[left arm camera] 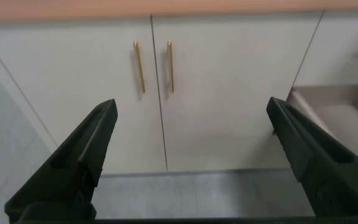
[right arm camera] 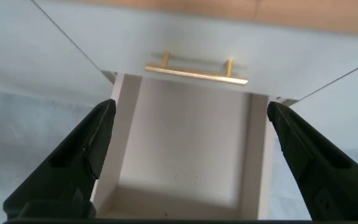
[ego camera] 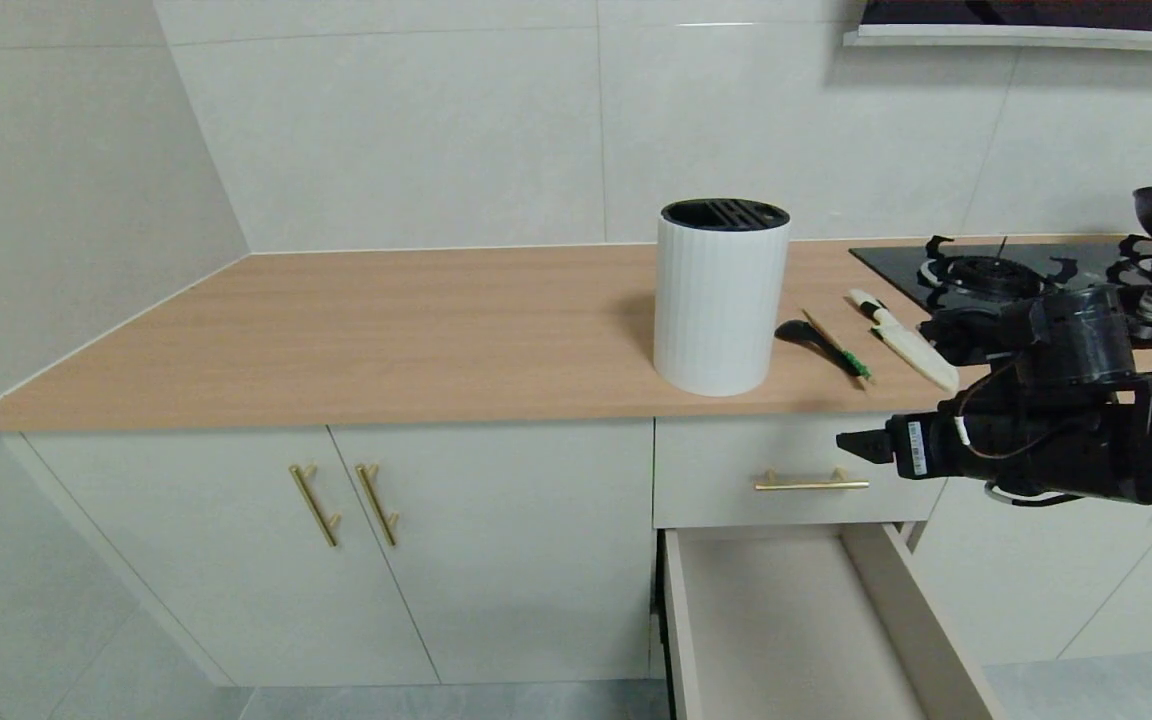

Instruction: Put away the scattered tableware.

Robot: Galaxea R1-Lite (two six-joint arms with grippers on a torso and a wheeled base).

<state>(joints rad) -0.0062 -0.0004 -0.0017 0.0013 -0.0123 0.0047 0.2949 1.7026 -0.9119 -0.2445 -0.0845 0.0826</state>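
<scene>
Currently holding the right gripper [ego camera: 854,443] spread wide and empty just above the open drawer [ego camera: 684,620], with the left gripper [left arm camera: 191,155] spread too. Up and beyond the right fingertips, on the countertop [ego camera: 386,340]: knife [ego camera: 904,340], green-tipped stick [ego camera: 839,346] and black spoon [ego camera: 798,333], just beside the white holder [ego camera: 721,297]. Probably light, stiff, thin and slippery; best pinched across the handle, mid-length, clear of the blade.

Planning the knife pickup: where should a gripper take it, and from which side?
Likely the handle, its narrow far end, from above, straddling it: the knife lies flat on the counter, wide blade toward the front edge.
</scene>
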